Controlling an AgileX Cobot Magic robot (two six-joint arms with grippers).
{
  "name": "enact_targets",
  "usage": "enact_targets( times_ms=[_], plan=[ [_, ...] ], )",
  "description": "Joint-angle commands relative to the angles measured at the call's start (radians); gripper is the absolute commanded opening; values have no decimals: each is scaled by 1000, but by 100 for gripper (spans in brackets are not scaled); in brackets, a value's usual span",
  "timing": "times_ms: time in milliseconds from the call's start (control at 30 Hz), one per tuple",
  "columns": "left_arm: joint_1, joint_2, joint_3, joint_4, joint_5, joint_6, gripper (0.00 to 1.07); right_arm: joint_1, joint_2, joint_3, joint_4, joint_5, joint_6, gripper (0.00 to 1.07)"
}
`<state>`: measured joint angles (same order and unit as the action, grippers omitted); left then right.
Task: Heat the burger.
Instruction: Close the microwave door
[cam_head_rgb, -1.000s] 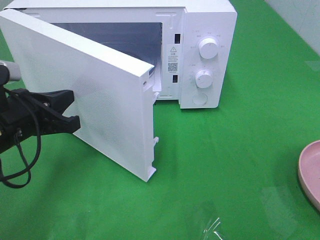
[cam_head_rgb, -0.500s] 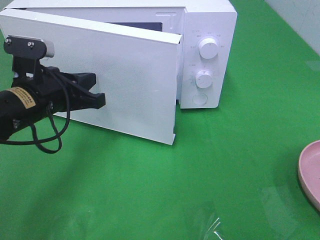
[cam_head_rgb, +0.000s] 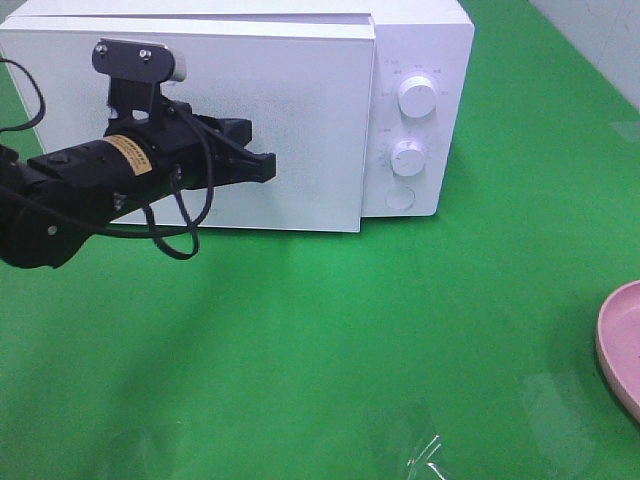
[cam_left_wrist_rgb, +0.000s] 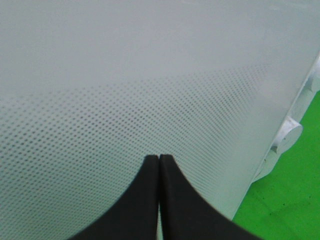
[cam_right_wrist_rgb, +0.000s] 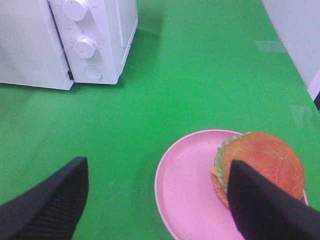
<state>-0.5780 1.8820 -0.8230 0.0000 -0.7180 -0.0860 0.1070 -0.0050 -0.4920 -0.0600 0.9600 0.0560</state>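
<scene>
Now my left gripper (cam_head_rgb: 268, 166) presses its tightly closed, empty tips against the door of the microwave (cam_head_rgb: 420, 40), while the burger (cam_right_wrist_rgb: 262, 167) sits on the pink plate (cam_right_wrist_rgb: 187, 195).

At the far edge of the green table (cam_head_rgb: 400, 330) the microwave stands with its door nearly shut but still slightly ajar, two dials and a round button on the panel beside it. My left fingertips (cam_left_wrist_rgb: 159, 167) meet with no gap and touch the dotted white door face near its middle. My right gripper (cam_right_wrist_rgb: 155, 192) hangs spread wide above the table near its right edge, holding nothing; the burger lies on the plate's far-right part, just beyond one finger, well apart from the microwave.
</scene>
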Motion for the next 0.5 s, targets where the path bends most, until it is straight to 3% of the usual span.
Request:
enact_targets(
  times_ms=[33,133,200,500],
  plan=[
    [-31,44,-87,-71,24,2,0,-5,-26,2,0,-1,-7,76],
    [-36,52,-102,-80,24,2,0,-5,-26,2,0,-1,-7,76],
    [-48,95,-176,-86,40,2,0,-5,-26,2,0,-1,-7,76],
    [-49,158,-293,-109,76,26,0,-5,-26,2,0,-1,-7,76]
  ],
)
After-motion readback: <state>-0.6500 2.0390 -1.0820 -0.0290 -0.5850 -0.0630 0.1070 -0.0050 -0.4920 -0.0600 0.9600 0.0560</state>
